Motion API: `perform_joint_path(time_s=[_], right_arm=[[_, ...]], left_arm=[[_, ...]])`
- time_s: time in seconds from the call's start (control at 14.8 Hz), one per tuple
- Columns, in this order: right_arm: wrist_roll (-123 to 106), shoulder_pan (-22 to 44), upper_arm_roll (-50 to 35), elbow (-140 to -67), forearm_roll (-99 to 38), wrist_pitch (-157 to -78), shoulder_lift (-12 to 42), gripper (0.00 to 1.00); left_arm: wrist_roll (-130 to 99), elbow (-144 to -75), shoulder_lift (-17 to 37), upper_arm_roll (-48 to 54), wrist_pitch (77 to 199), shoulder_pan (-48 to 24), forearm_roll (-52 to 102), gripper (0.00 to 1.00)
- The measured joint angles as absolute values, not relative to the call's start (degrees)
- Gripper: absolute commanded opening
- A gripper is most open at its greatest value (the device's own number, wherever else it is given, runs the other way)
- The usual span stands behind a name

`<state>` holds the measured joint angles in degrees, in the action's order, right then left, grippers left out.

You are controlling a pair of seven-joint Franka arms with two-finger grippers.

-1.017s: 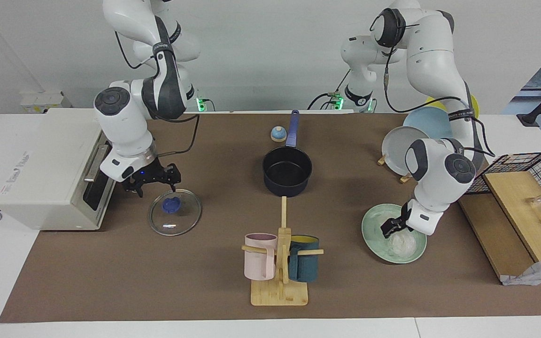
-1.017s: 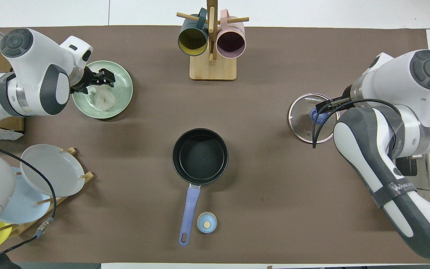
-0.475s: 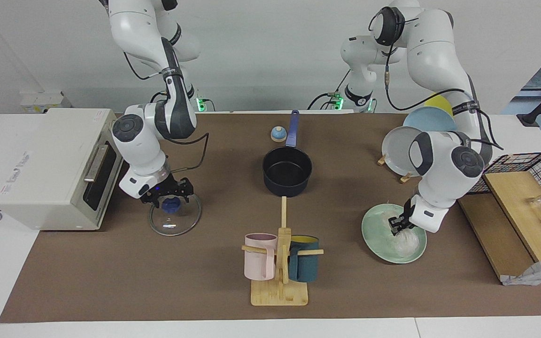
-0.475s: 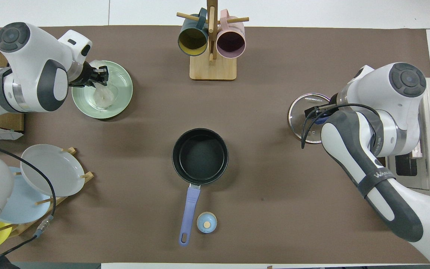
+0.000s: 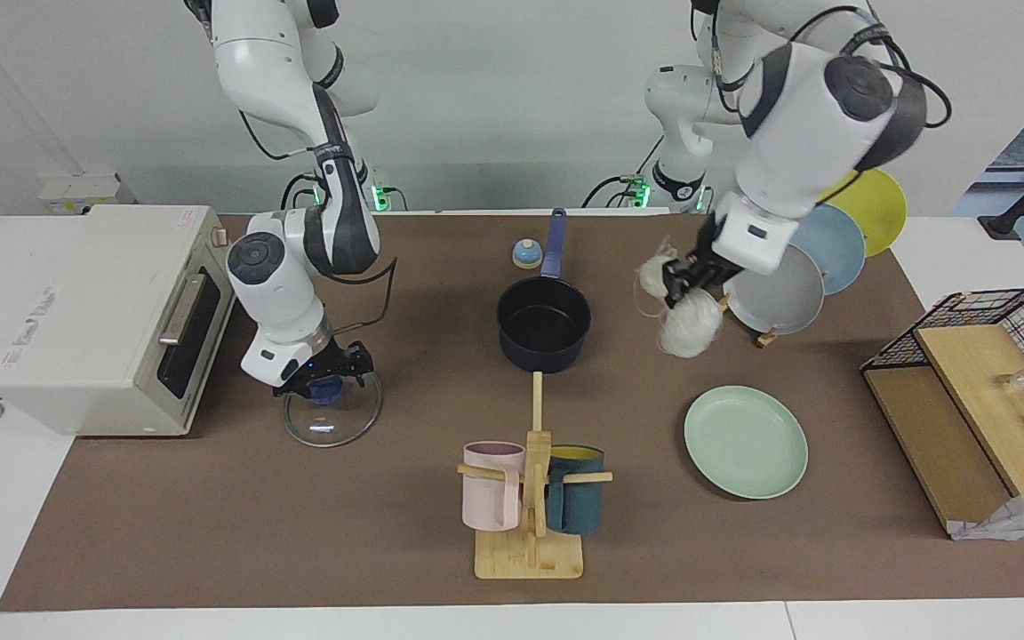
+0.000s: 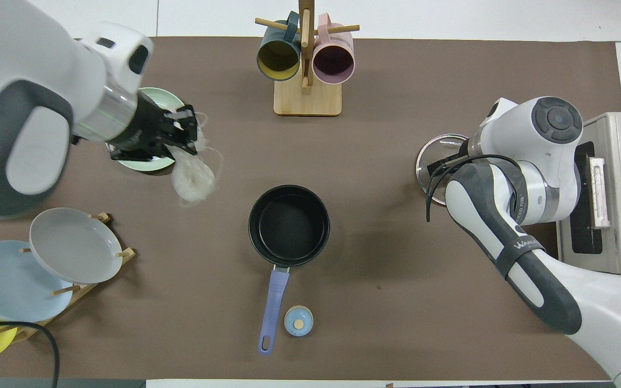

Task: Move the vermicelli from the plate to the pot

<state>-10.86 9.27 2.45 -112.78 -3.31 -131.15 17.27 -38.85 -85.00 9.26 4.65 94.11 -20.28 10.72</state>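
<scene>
My left gripper (image 5: 679,283) is shut on the vermicelli (image 5: 688,331), two whitish bundles that hang from it in the air over the mat between the pot and the plate. It also shows in the overhead view (image 6: 186,129) with the vermicelli (image 6: 194,182) dangling. The mint-green plate (image 5: 746,442) lies bare; in the overhead view the plate (image 6: 143,164) is mostly hidden under my left arm. The dark navy pot (image 5: 544,324) (image 6: 289,223) stands empty mid-table, handle toward the robots. My right gripper (image 5: 324,380) is down at the blue knob of a glass lid (image 5: 332,418).
A mug rack (image 5: 530,498) with a pink and a teal mug stands farther from the robots than the pot. A toaster oven (image 5: 94,311) is at the right arm's end. A plate rack (image 5: 779,289), wire basket and wooden board (image 5: 983,356) are at the left arm's end.
My left gripper has lifted the vermicelli off the plate and carried it up toward the pot; the plate is now bare. My right gripper has sunk a little onto the lid's knob.
</scene>
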Motion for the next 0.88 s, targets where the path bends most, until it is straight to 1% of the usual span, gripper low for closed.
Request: perform_joint_path(time_s=[0.2, 0.34, 0.47, 0.61, 0.88], right_arm=[[-11.3, 9.4, 2.4, -112.2, -2.7, -130.4, 17.3, 1.0], [-11.4, 9.4, 2.4, -111.1, -0.9, -129.8, 17.3, 1.0], [-11.5, 9.4, 2.4, -110.8, -0.5, -129.4, 17.4, 1.0], [-11.5, 9.4, 2.4, -110.8, -0.4, -129.4, 17.8, 0.99], [-11.5, 9.4, 2.4, -110.8, -0.4, -129.4, 18.3, 0.8]], left_arm=[[-45.4, -96.6, 5.9, 4.9, 101.9, -30.1, 12.5, 0.0], [-46.7, -104.4, 5.9, 4.8, 109.1, -33.8, 13.0, 0.0], [-46.9, -110.6, 6.3, 4.7, 116.5, -35.8, 13.2, 0.0], [-46.9, -114.1, 6.6, 4.6, 121.2, -36.1, 13.2, 0.0], [-46.8, -115.3, 8.9, 3.9, 125.4, -36.1, 13.2, 0.0]])
